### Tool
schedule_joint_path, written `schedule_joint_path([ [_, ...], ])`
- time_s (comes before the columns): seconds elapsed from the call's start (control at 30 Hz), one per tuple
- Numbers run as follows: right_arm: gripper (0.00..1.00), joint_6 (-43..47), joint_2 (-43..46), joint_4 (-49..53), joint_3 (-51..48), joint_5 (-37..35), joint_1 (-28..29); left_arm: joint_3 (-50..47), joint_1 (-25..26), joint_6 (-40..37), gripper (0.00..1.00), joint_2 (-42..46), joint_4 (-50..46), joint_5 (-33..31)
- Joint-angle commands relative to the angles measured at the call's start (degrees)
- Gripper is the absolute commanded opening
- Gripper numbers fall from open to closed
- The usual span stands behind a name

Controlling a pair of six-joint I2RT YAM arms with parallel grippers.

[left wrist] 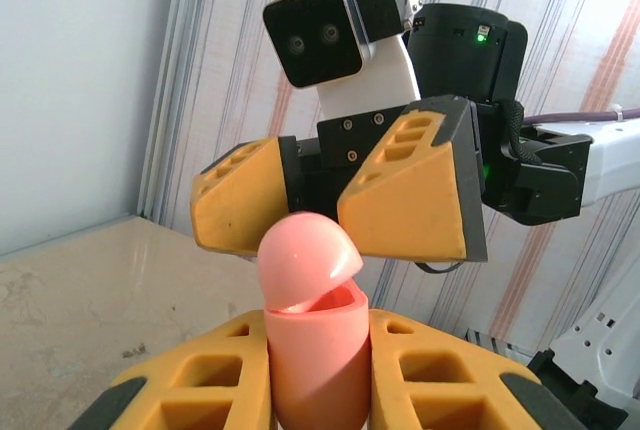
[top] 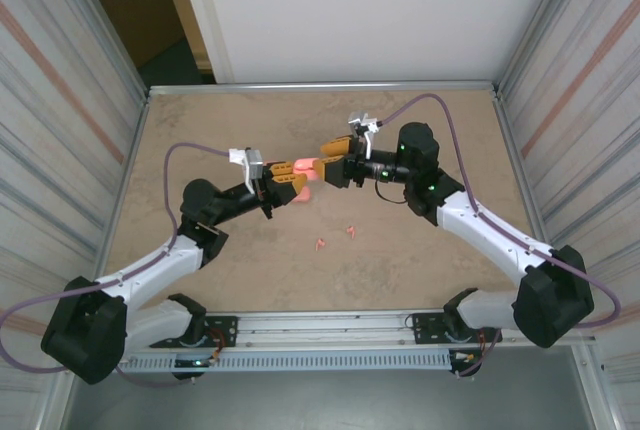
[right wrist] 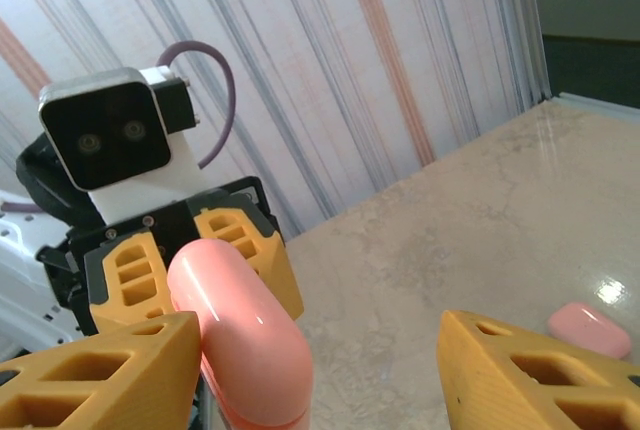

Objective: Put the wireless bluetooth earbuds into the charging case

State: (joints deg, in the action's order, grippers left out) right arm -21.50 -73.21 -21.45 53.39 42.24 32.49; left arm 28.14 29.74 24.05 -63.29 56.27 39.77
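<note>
Two arms meet over the mid-tabletop point(top: 280, 280) in the top view. The left jaws clamp a case point(top: 290, 168), and the right jaws stand apart at its tip. Earbuds point(top: 351, 231) lie loose nearer the arms, well apart from every edge, with bare surface all round.

Left wrist view: the case point(left wrist: 312, 350) stands upright in the clamped jaws, its lid point(left wrist: 305, 255) ajar.

Right wrist view: the case point(right wrist: 250, 340) sits just beside one finger point(right wrist: 100, 370), with the other well apart. A second case point(right wrist: 590, 328) lies on the tabletop.

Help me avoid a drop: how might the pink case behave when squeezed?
Probably slippery: the case is glossy and rounded, held by the left pincer at its sides. Its ajar lid would likely swing if nudged.
</note>
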Motion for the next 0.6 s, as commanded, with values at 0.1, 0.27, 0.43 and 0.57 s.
schedule_joint_path([
  [0.1,0.62,-1.6,-1.5,-1.0,2.3,-2.3,-1.3,-0.5,0.5,-0.9,0.0,2.4,2.4,2.2],
  [0.27,0.62,-1.8,-1.6,-1.1,2.8,-1.6,-1.4,-0.4,0.7,-1.4,0.0,2.5,1.6,2.2],
  [0.43,0.62,-1.8,0.3,-0.7,2.1,-1.4,-1.7,-0.4,0.8,-3.3,0.0,3.4,-1.9,0.5],
  [0.57,0.63,-1.1,3.0,1.3,1.0,-2.1,-2.3,-0.3,1.2,-6.0,0.0,4.6,-6.0,-1.4],
])
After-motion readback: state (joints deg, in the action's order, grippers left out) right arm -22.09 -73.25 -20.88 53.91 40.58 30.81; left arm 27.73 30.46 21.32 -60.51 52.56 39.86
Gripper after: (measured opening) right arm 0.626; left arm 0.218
